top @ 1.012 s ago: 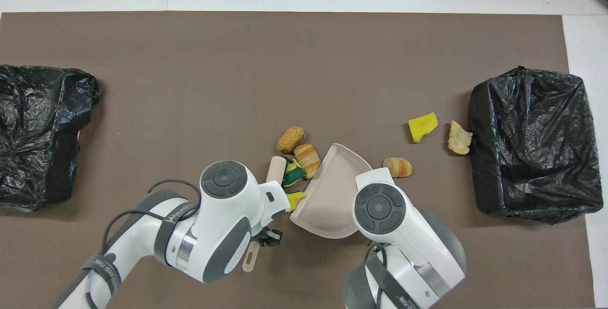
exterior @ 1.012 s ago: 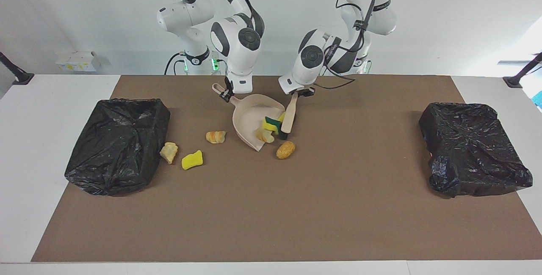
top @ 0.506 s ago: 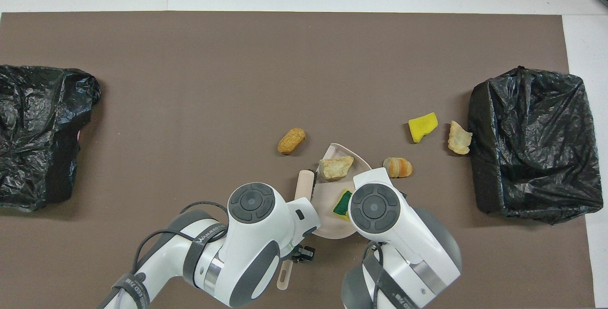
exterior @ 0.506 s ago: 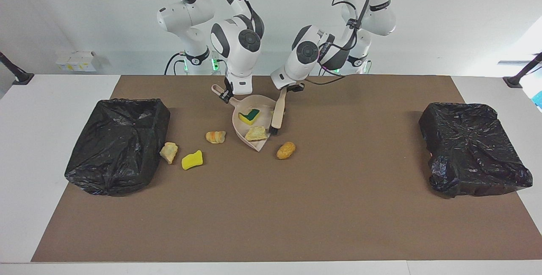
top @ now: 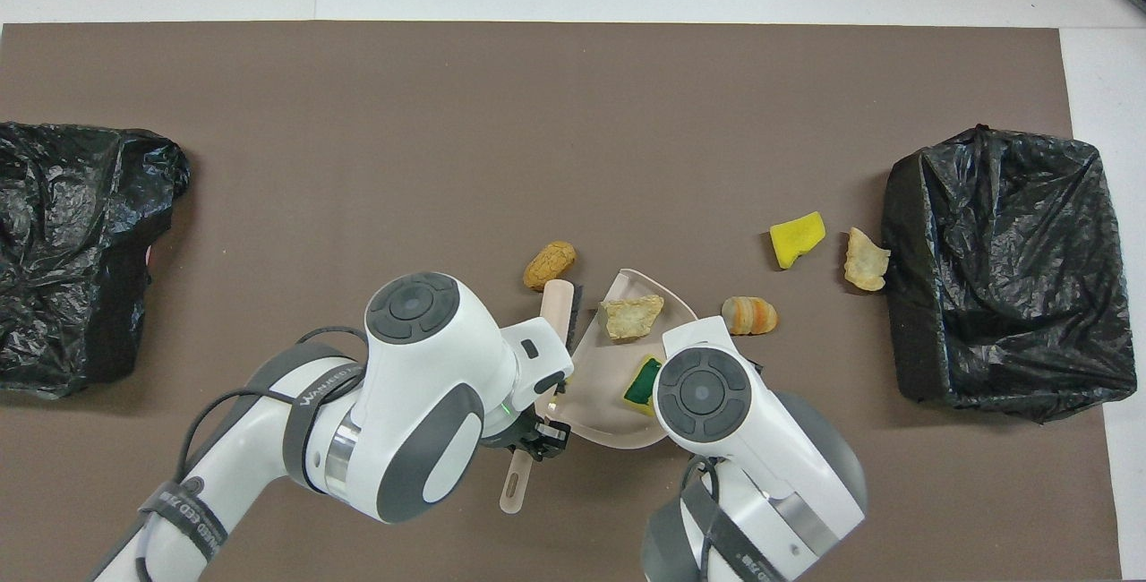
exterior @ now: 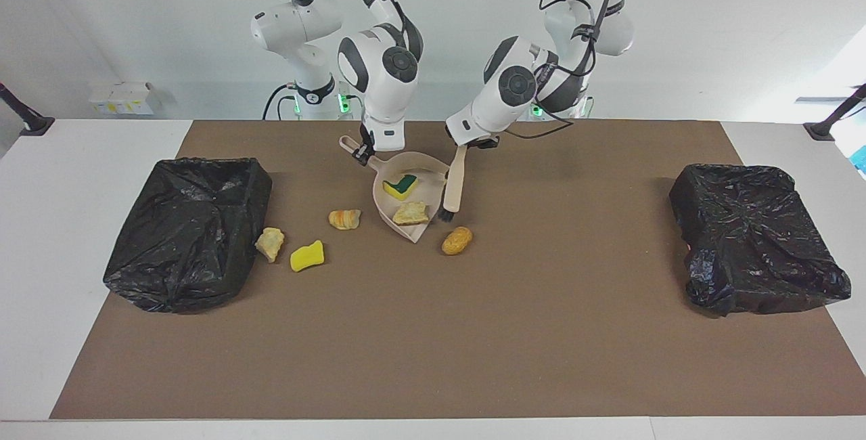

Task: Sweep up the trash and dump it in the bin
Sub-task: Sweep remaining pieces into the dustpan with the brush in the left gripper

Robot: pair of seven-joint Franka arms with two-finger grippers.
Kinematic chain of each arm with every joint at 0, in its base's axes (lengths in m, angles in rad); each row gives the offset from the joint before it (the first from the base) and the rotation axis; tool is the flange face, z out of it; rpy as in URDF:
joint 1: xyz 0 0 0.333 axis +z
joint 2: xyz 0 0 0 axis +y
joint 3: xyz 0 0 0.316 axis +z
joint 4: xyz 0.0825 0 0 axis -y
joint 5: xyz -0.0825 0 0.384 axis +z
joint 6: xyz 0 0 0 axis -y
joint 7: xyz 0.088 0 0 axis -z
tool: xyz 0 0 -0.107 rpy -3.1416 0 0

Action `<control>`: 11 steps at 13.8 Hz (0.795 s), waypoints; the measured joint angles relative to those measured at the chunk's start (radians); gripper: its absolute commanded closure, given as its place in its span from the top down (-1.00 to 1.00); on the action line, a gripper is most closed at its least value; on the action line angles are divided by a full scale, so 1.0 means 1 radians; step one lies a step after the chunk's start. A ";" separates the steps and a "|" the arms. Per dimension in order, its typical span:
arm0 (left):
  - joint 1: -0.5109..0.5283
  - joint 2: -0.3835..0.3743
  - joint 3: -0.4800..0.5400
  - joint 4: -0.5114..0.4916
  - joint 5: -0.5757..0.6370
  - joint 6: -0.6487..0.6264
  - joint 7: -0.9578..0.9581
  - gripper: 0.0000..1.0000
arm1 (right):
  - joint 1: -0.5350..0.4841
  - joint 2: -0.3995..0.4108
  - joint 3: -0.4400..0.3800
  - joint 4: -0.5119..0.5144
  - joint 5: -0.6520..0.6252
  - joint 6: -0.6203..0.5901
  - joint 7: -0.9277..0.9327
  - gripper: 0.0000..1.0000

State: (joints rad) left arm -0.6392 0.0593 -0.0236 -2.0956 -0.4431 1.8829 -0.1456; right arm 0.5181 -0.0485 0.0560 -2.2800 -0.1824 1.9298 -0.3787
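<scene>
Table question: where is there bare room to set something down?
The mat is bare between the round bread lump and the bin at the left arm's end. It is crowded around the dustpan, brush and the scraps beside the other bin.

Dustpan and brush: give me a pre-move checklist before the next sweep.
1. Left gripper shut on the brush handle: ok.
2. Right gripper shut on the dustpan handle: ok.
3. Green-and-yellow sponge and pale bread piece lie inside the pan: ok.
4. Brush bristles set beside the tan lump, which lies just off the pan's open edge: ok.
5. Trash cleared from the mat: not ok; striped lump, yellow sponge and pale scrap remain near the bin.
</scene>
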 measured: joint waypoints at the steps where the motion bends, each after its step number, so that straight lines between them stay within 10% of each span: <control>1: 0.013 0.000 0.001 0.009 -0.002 -0.013 0.005 -1.00 | 0.000 0.001 0.000 0.000 0.000 0.001 0.000 -1.00; 11: 0.319 0.097 0.008 0.199 0.070 -0.230 0.150 -1.00 | -0.026 -0.012 -0.003 0.060 -0.037 -0.090 -0.061 -1.00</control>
State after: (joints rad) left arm -0.3199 0.1567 -0.0155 -1.8962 -0.3727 1.6534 0.0045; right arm 0.4926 -0.0606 0.0526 -2.2198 -0.2189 1.8403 -0.4395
